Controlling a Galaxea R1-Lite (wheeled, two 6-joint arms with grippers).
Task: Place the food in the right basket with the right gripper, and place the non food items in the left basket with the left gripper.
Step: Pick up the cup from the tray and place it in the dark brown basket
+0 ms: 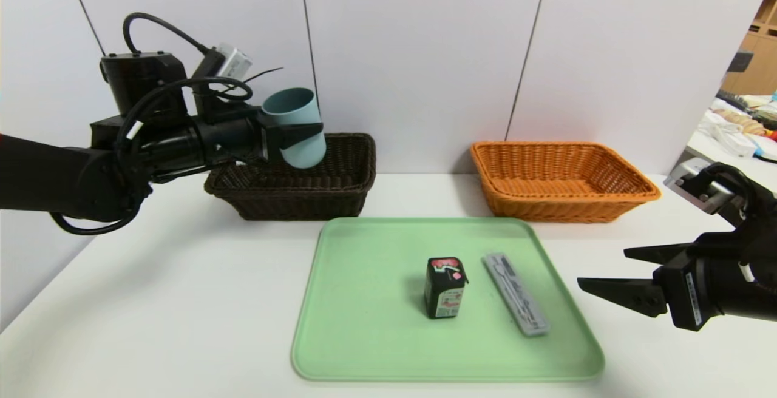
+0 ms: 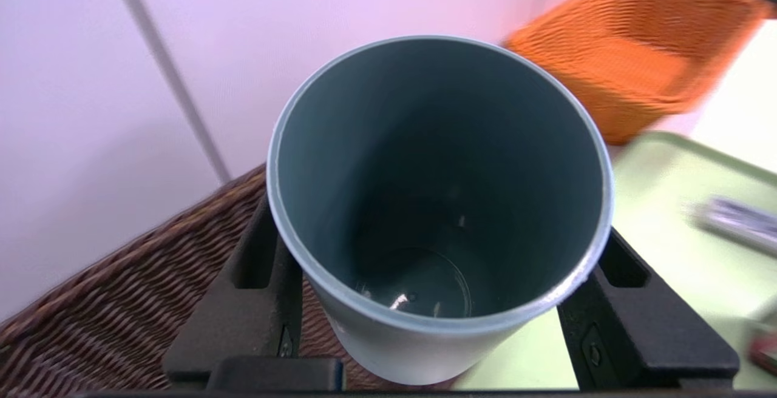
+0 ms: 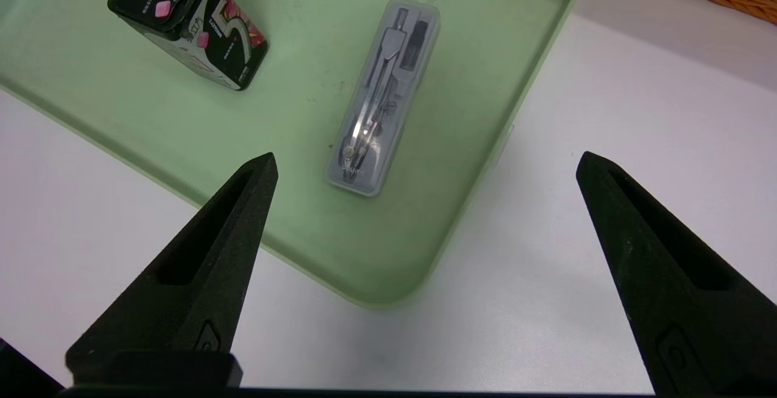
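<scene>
The blue-grey cup (image 1: pixel 302 148), slightly tilted, is gripped in my left pincer (image 1: pixel 298 135), parted to the cup's width, above the dark basket (image 1: pixel 297 207). My right pincer (image 1: pixel 601 267), wide open and holding nothing, hovers beside the green tray's (image 1: pixel 364 349) right edge; carton (image 1: pixel 445 289) and clear case (image 1: pixel 516 293) lie inside that edge.

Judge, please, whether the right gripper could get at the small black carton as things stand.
Probably yes: the right gripper is open, and nothing stands between it and the carton except the low flat case.
</scene>
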